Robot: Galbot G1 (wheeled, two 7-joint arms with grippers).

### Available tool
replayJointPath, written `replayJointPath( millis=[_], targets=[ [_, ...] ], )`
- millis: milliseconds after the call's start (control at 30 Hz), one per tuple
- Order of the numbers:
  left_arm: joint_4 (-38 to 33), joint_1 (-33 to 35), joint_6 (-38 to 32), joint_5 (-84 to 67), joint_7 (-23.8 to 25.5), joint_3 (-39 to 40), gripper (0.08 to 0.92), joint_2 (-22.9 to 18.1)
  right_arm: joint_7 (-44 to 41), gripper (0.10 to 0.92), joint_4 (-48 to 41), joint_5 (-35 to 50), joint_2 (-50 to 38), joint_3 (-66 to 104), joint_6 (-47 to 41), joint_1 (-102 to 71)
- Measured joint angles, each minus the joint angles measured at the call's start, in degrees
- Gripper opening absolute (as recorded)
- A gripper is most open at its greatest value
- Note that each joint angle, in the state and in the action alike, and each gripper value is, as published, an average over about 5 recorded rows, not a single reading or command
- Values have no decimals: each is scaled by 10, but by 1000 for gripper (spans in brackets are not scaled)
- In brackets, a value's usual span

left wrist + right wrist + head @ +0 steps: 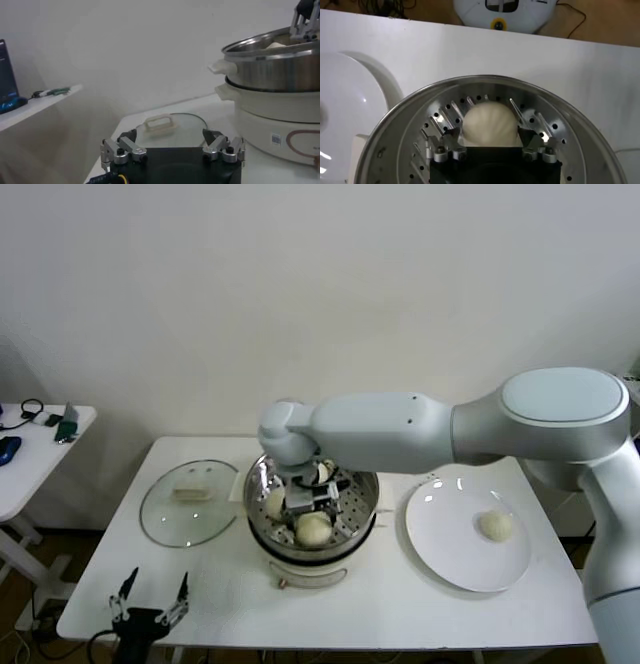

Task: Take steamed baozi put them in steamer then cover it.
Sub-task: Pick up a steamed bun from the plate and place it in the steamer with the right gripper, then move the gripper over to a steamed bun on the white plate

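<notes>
From the head camera, the white right arm reaches across to the large round shiny steel steamer at the middle of the white counter, its right gripper down inside the pot above a cream-white dough bun on the perforated tray; more buns show partly behind the gripper. Another smooth cream bun sits on the flat white plate to the steamer's right, and the clear glass lid with cream handle lies flat on its left. The left gripper hangs low at the counter's near edge. In the left wrist view its jaws stand wide apart, empty, facing the lid. In the right wrist view, the right gripper's jaws flank the bun, close at both sides; contact cannot be judged.
</notes>
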Motion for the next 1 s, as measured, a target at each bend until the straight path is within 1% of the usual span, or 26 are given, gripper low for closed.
replayJointPath(
  millis=[300,567,767,1000],
  targets=[
    [0,-1,0,1,0,0,823,0,-9,823,1,12,-16,13,-9,17],
    [-4,-1,1,0,0,4,823,0,7,823,-12,50,-72,-2,-40,65],
    [-6,-3,1,-1,0,5,823,-1,56,823,-19,114,-143,-41,-107,108],
    [-14,1,2,-1,-1,7,823,-3,106,823,-6,176,-236,-92,-232,134]
  ],
)
